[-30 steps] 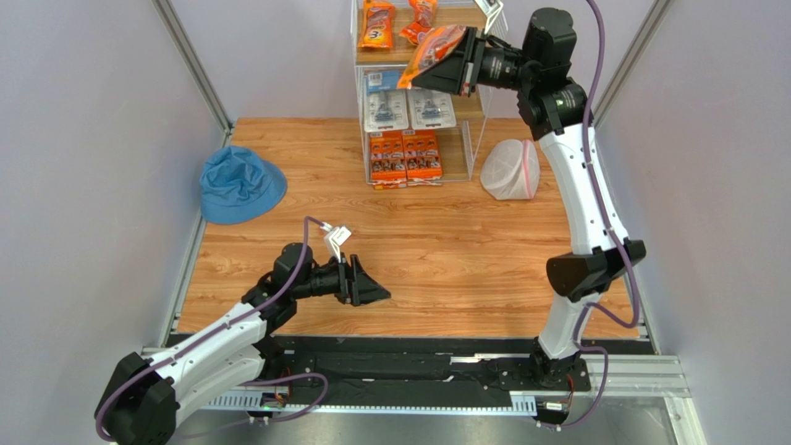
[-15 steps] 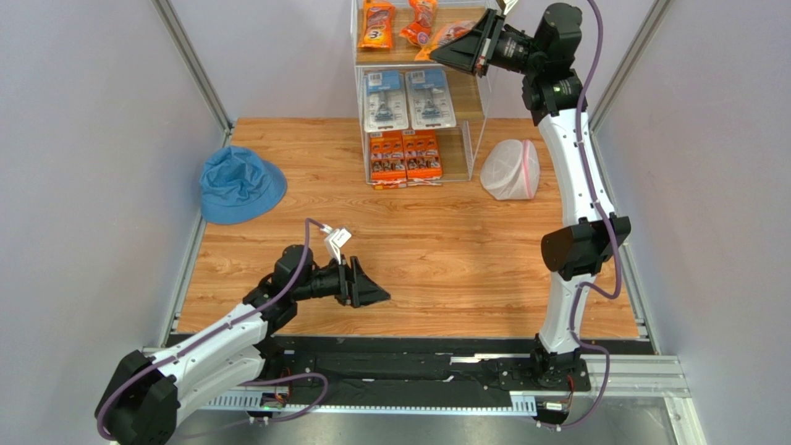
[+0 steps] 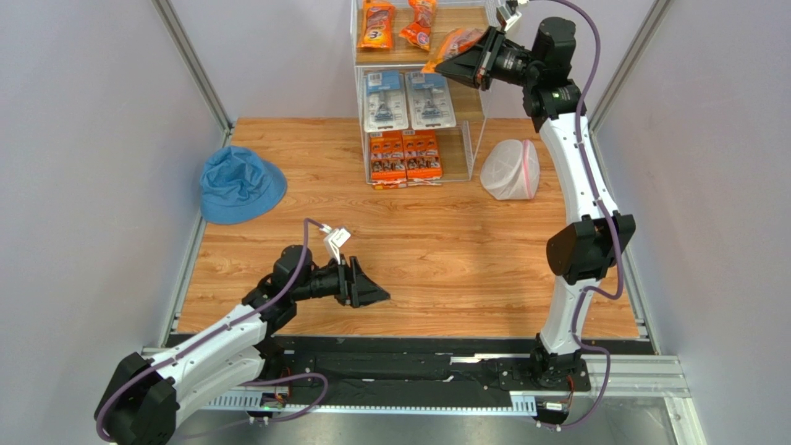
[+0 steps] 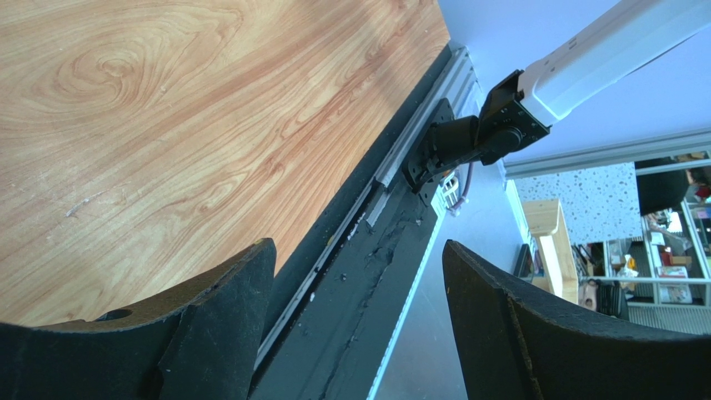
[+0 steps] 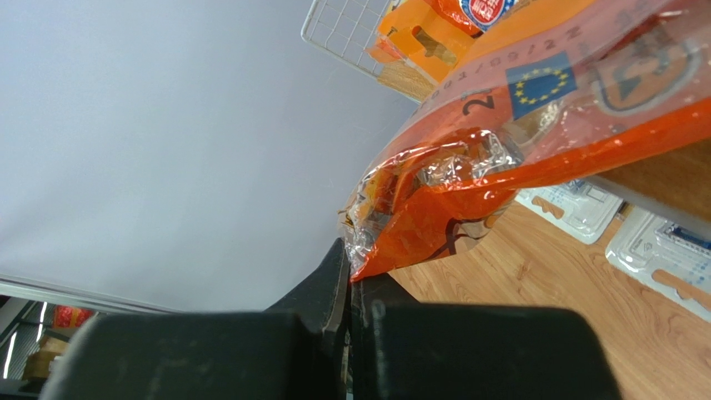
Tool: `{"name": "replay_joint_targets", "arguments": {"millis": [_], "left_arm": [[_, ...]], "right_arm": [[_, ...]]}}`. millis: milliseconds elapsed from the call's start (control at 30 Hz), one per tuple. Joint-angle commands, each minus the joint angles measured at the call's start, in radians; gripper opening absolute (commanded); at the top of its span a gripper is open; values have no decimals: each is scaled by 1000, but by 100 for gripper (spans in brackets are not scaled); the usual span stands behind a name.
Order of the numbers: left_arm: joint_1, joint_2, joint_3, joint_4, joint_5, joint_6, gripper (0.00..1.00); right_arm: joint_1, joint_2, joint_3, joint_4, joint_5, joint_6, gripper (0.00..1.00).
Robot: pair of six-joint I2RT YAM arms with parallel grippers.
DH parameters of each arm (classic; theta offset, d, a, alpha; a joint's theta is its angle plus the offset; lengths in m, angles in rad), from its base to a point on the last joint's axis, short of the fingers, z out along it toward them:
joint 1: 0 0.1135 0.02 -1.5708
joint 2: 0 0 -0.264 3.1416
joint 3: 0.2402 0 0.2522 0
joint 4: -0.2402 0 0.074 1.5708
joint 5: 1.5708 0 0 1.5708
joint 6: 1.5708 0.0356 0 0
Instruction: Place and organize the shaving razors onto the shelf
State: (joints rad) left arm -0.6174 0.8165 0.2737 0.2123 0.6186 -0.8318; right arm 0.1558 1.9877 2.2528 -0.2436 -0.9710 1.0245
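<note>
The shelf [image 3: 470, 105] stands at the table's far edge. Its top board holds two long orange bags [image 3: 376, 23], the middle board two white and blue blister cards [image 3: 383, 99], and the bottom several flat orange multi-packs [image 3: 405, 156]. My right gripper [image 3: 461, 63] is shut on the end of a third orange razor bag [image 3: 452, 43], which reaches over the top board's right part. In the right wrist view that bag [image 5: 534, 142] runs up and right from the pinched jaws [image 5: 349, 275]. My left gripper [image 3: 376, 295] is open and empty near the table's front edge, as the left wrist view [image 4: 359, 250] also shows.
A blue bucket hat [image 3: 239, 184] lies at the table's left side. A white mesh bag with pink trim [image 3: 511, 170] sits just right of the shelf. The right arm's base [image 4: 476, 137] and the black front rail [image 4: 392, 250] lie past my left fingers.
The right arm has lowered the orange bag and swung it over to the top board's right side. The left arm has not moved.
</note>
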Motion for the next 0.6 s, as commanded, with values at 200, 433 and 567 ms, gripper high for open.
{"name": "replay_joint_targets", "arguments": {"millis": [200,433,567], "left_arm": [[2,-13,-7,24,3,0,82],[1,-14,-8,27,3,-3,81],[1,-16,-8,25,4,-3,81]], "right_arm": [[-25,-199,-128,-193,158,-144,1],[-27,-243,-104,-361,285,-245,6],[-30,-263,-122,-395,322,-267,8]]}}
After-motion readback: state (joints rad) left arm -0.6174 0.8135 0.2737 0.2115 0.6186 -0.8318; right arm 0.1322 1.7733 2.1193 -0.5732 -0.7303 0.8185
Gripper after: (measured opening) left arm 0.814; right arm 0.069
